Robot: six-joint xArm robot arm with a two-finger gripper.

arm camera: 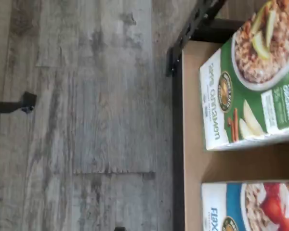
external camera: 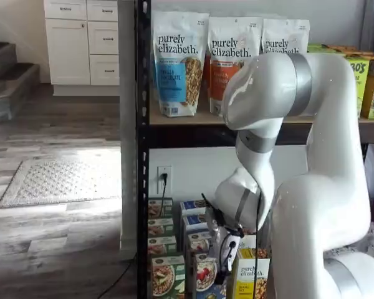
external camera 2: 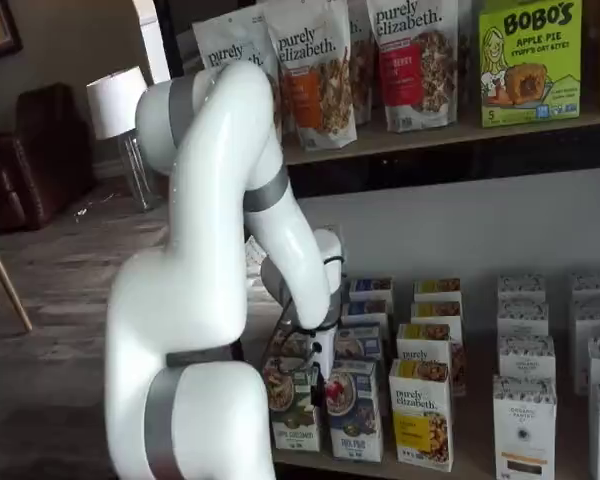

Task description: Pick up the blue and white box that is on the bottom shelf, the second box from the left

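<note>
Shelf views both show my white arm (external camera: 311, 187) before the bottom shelf (external camera 2: 480, 462). At the front of its second row stands the blue and white box (external camera 2: 355, 410), beside the green-and-white box (external camera 2: 292, 405). My pincer (external camera: 226, 252) hangs just in front of it; its spread I cannot tell, nothing visibly held.

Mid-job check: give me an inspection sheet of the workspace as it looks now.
Surface: bottom shelf, wood board, stocked in rows.
Job's things: blue and white box upright in the front row, untouched.
Clutter: green box and yellow box on either side of it.
Claw: claw open, low in front of the front row, holding nothing.
Cables: black cable along the arm; cord plugged into the wall.
Surroundings: granola bags above; rug on the floor.
</note>
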